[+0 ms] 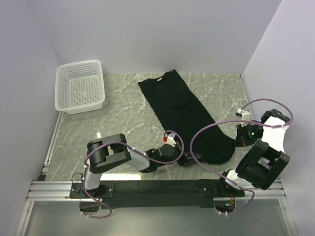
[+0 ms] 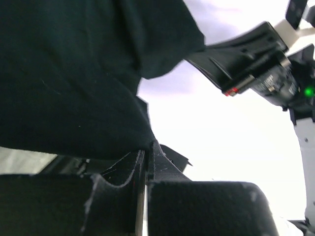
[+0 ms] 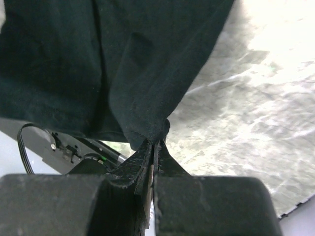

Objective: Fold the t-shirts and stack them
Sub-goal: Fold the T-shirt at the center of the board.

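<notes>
- The bench point(image 1: 123, 113) carries one black t-shirt point(image 1: 182, 108), laid out to the right of the white basket point(image 1: 80, 87).
- Left pincer point(image 2: 149, 147) and right pincer point(image 3: 154, 143) each clamp the t-shirt's end farthest from the basket.
- Risk: such thin edge pinches may slip during the fold, leaving it skewed.
</notes>
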{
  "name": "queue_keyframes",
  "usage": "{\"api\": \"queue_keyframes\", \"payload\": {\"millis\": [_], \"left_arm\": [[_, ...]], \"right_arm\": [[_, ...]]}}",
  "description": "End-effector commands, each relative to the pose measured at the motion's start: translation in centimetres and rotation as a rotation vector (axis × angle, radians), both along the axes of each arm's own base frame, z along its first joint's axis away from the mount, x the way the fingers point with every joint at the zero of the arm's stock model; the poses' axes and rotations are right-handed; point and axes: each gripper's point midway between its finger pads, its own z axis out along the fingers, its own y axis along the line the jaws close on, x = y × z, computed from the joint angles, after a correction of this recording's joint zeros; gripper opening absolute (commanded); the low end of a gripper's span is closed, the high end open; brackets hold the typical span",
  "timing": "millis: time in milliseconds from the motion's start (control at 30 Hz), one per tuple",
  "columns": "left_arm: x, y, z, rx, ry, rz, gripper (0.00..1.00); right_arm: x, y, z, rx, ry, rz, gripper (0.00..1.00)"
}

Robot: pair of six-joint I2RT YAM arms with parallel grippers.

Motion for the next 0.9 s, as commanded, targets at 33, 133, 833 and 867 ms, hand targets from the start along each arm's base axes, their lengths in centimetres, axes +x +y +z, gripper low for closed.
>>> {"api": "queue_keyframes", "payload": {"millis": [33, 133, 833, 867], "left_arm": [[-0.4, -0.4, 2.9, -0.116, -0.017, -0.029, 0.01], [0.1, 0.7, 2.5, -0.105, -0.019, 0.005, 0.01], [2.1, 4.2, -1.3, -0.087, 0.060, 0.071, 0.01], [2.2, 4.2, -1.4, -0.086, 0.062, 0.066, 0.00]], "right_arm": [[0.6, -0.4, 0.2, -0.053, -0.004, -0.029, 0.00], [1.5, -0.2, 0.6, -0.060, -0.004, -0.035, 0.00], [6.0, 2.4, -1.7, -0.071, 0.076, -0.104, 0.00], [6.2, 2.4, -1.6, -0.068, 0.075, -0.110, 0.00]]}}
